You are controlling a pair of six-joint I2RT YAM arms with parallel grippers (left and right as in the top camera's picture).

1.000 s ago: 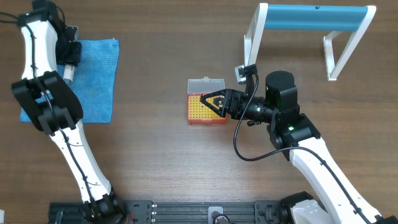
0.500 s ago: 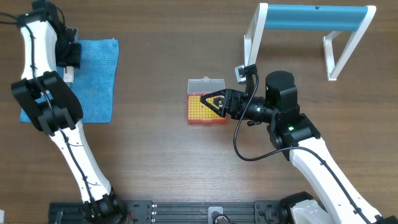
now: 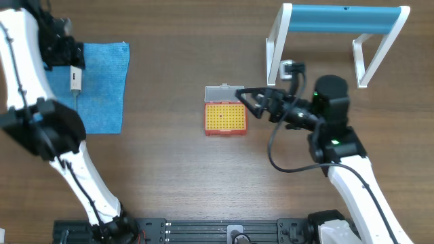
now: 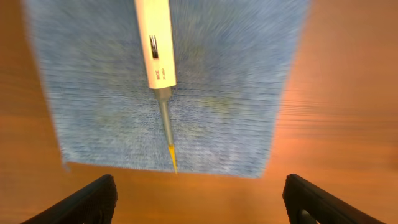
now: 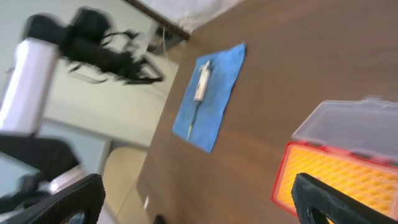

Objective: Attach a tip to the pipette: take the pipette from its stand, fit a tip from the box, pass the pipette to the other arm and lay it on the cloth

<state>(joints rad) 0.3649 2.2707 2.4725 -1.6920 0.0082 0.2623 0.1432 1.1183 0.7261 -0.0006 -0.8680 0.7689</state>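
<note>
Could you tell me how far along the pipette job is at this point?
Done: the pipette lies on the blue cloth with a yellow tip fitted, away from its stand. In hand: nothing; the left gripper is open above the pipette, and the right gripper is open by the tip box. Left: seemingly nothing but clearing the arms away.

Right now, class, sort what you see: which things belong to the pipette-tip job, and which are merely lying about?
Belong:
white pipette with yellow tip
blue cloth
orange tip box with clear lid
white stand with blue bar

Just there:
brown wooden table
black rail along its near edge
</note>
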